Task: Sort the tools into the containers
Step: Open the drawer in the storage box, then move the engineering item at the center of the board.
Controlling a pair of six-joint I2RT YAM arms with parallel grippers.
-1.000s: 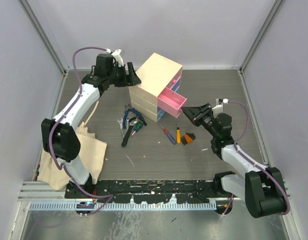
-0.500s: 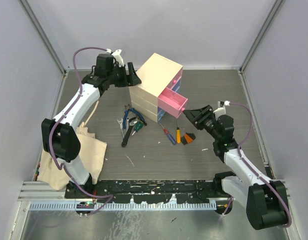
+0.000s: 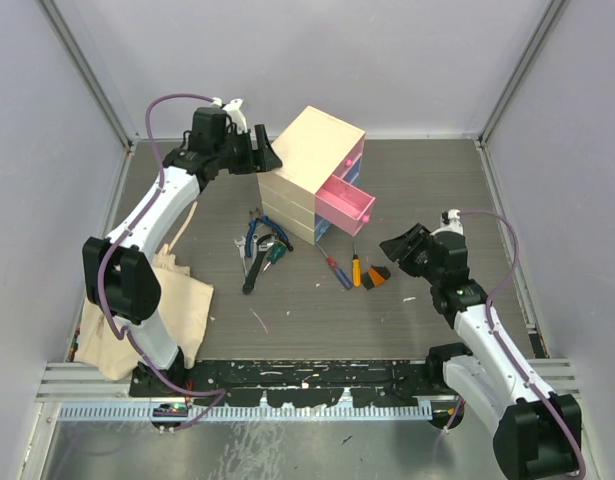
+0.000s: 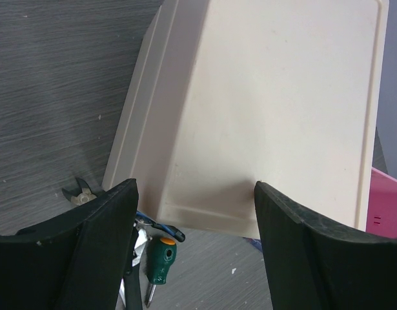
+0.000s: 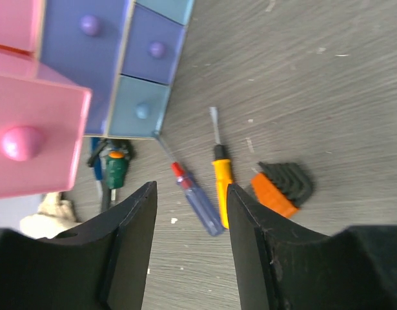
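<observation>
Tools lie on the bench (image 3: 437,180) just near of the cream chest (image 3: 312,150). Left grp: blue-handled pliers (image 3: 255,233), silver wrench (image 3: 240,245), green-handled screwdriver (image 3: 275,255). Right grp: red-and-blue screwdriver (image 3: 337,270), yellow screwdriver (image 3: 355,270), black-orange piece (image 3: 377,273), poss. a hex-key set. Pink drawer (image 3: 345,205) stands out of the chest; other drawers shut. Right tool (image 3: 392,247) is open and empty, just right of the black-orange piece. Left tool (image 3: 267,155) is open wide at the chest's far-left side.

Bright diffuse light; faint soft shadows. Top view sharp; pink drawer (image 5: 30,129) blurred in right wrist view.
</observation>
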